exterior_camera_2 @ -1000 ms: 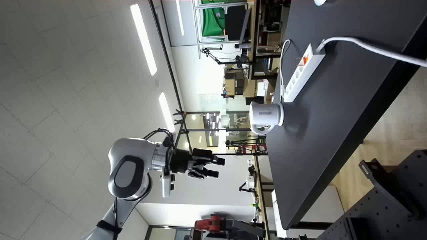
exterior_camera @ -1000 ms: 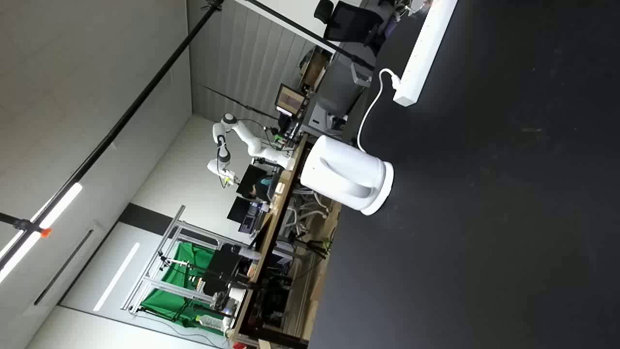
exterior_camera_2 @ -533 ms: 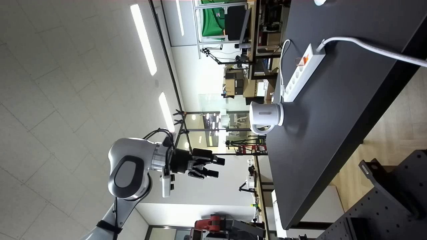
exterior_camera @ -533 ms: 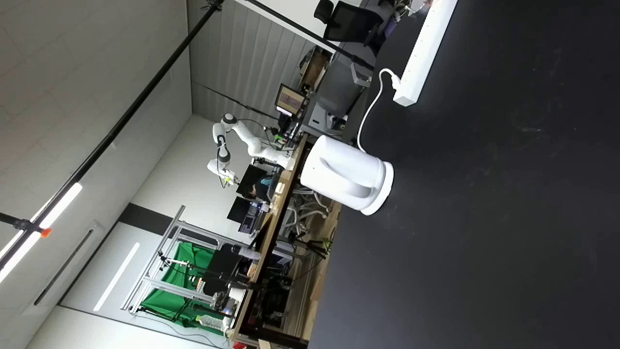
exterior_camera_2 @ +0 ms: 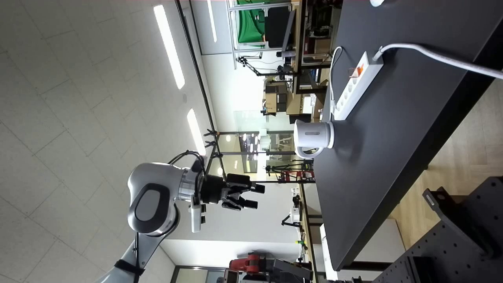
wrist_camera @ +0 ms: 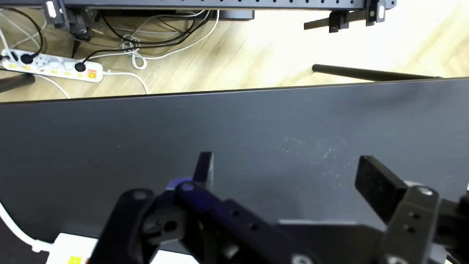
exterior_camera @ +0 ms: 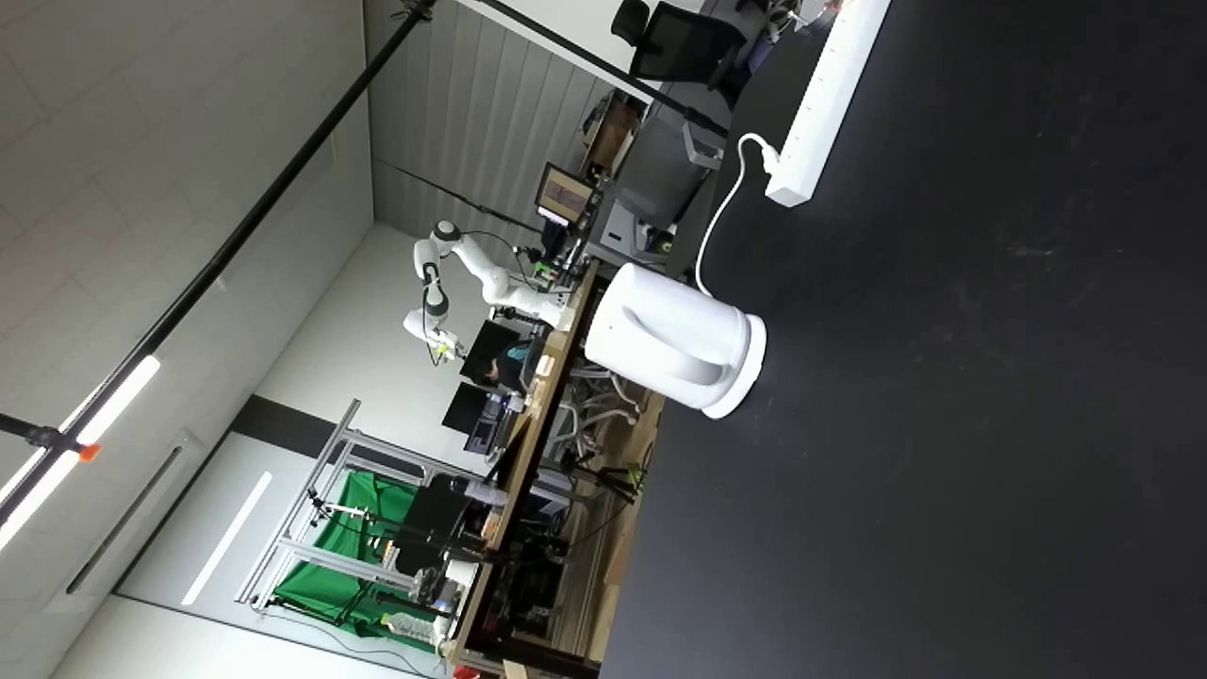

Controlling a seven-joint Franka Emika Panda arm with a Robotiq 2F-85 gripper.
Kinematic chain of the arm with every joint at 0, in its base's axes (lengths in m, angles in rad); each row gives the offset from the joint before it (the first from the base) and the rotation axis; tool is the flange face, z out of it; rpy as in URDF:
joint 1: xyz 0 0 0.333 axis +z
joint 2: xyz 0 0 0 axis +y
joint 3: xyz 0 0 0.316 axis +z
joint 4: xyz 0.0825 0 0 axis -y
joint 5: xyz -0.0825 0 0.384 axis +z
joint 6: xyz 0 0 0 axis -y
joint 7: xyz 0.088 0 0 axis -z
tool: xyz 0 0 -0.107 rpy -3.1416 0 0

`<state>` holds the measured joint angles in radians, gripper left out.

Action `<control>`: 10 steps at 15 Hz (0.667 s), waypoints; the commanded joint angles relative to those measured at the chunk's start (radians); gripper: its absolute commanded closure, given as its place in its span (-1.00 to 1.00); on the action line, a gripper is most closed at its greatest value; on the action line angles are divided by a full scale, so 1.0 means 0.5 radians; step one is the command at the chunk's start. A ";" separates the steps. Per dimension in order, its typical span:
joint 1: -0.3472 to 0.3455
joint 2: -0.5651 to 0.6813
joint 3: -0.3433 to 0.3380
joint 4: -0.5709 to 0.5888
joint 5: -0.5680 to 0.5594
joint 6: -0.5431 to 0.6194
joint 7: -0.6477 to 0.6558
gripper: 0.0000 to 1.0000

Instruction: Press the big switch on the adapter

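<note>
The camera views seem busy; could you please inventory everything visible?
table: one, dark, foreground
adapter: one, white, on table
big switch: one, orange, on adapter
thick cable: one, white, adapter's switch end
thin cable: one, white, adapter's opposite end
kettle: one, white, on table
cropped object: one, white, exterior view's top edge
floor power strip: one, white, on floor
floor cables: several, black or white, nearby
green cloth: one, green, background
far robot: one, white, background
small clutter: uncountable, mixed, background
arm: one, white, above table
gripper: one, black, open above table
</note>
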<state>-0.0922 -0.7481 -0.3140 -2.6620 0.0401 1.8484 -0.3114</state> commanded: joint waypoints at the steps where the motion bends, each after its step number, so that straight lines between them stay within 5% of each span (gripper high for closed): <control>1: 0.011 0.184 0.004 0.103 -0.157 0.084 -0.254 -1.00; 6: 0.015 0.559 -0.094 0.352 -0.470 0.157 -0.804 -1.00; 10: 0.021 0.895 -0.130 0.635 -0.458 0.072 -1.319 -1.00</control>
<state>-0.0894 -0.4392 -0.3662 -2.4850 -0.1875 1.9458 -0.8143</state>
